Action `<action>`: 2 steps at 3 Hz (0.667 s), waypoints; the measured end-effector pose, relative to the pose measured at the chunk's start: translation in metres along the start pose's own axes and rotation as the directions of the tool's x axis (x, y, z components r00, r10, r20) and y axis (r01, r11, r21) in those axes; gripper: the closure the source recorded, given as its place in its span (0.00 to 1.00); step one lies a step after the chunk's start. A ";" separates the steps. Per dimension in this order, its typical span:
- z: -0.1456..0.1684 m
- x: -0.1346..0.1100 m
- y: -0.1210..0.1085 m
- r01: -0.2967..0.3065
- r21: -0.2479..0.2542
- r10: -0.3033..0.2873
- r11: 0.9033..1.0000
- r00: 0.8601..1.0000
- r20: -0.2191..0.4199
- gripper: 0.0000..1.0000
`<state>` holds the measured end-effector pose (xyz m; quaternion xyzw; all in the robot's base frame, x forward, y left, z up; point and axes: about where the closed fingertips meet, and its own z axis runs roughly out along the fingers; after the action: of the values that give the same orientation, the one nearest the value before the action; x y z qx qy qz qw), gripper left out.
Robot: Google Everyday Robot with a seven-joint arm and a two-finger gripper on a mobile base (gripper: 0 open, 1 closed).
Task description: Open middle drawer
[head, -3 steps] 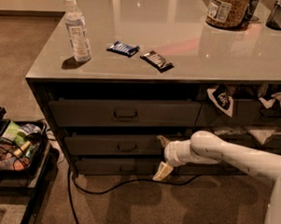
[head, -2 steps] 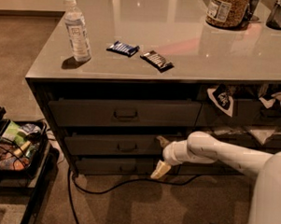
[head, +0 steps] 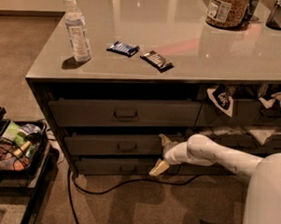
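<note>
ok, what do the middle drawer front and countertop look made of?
Middle drawer: likely painted metal, dark grey, matte, flat front with a loop pull. Countertop: smooth glossy grey, maybe laminate or glass; it mirrors lights. Gripper is open at the drawer's right end.

Counter top [head: 194,46]: you have a glossy grey slab with a straight front edge.
Left front corner: your water bottle [head: 77,31] stands upright, capped.
Right of the bottle: a blue snack bar [head: 123,48] and a dark snack bar [head: 156,61] lie flat, near each other but apart.
Back right: a jar [head: 225,10] stands at the far edge.
Floor [head: 22,48]: brown carpet, with a black cable [head: 128,185] trailing below the counter.
Left of the counter: a black cart [head: 16,174] stands on the carpet.
Gripper [head: 161,154]: you'll find it low before the counter, at the right end of the middle drawer [head: 111,145], fingers spread apart.
</note>
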<state>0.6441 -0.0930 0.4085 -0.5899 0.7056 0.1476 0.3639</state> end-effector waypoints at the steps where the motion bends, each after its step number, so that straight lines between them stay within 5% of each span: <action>1: 0.000 -0.004 -0.006 0.006 0.003 -0.006 1.000 1.000 0.013 0.00; 2: 0.000 -0.013 -0.024 0.025 0.030 -0.026 0.999 0.999 0.047 0.00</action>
<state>0.6671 -0.0903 0.4228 -0.5898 0.6913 0.1465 0.3909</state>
